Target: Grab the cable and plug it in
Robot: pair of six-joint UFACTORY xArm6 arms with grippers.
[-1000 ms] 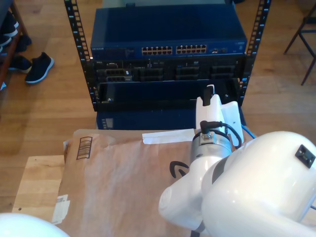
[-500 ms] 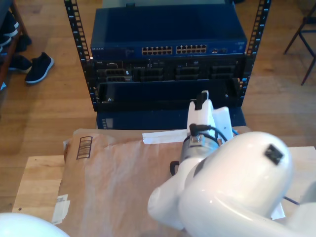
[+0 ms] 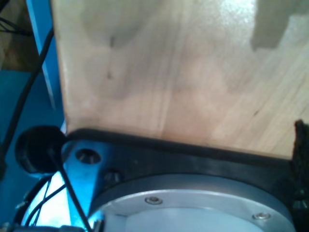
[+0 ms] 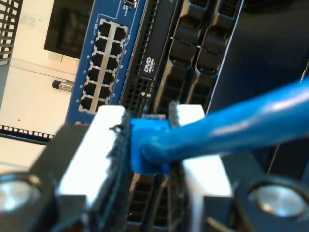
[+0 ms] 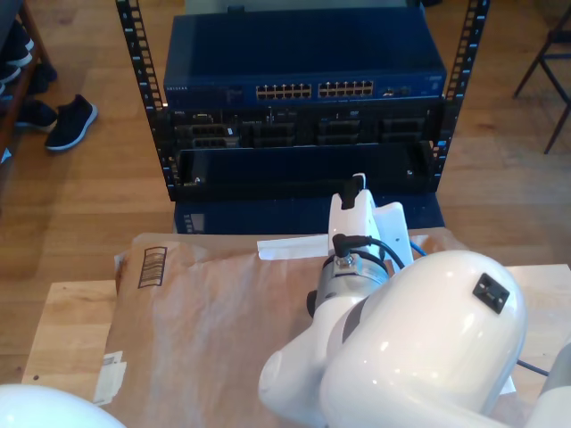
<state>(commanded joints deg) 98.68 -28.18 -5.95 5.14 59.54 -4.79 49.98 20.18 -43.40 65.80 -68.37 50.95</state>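
My second gripper (image 4: 148,145) is shut on the cable's plug (image 4: 145,137), a small blue block pinched between its white pads (image 4: 96,145). The bright blue cable (image 4: 251,121) runs away from the plug to one side. Beyond the jaws stands the blue network switch (image 4: 104,67) with its rows of ports, beside dark server bays (image 4: 193,58). In the exterior view my second gripper (image 5: 357,189) points at the rack, below the switch (image 5: 303,62) and in front of the dark open bay (image 5: 294,169). The first wrist view shows a wooden board (image 3: 169,67), a black mount (image 3: 159,154), and a frayed dark edge beside them.
Brown paper (image 5: 205,312) covers the wooden table (image 5: 67,330), with a white strip (image 5: 294,245) at its far edge. Black rack rails (image 5: 138,80) flank the switch. Shoes (image 5: 67,120) lie on the floor at the exterior view's left; a chair (image 5: 553,53) stands at its right.
The second arm has swung toward the exterior view's left, carrying its gripper that way in front of the rack. The switch and table stay as they were.
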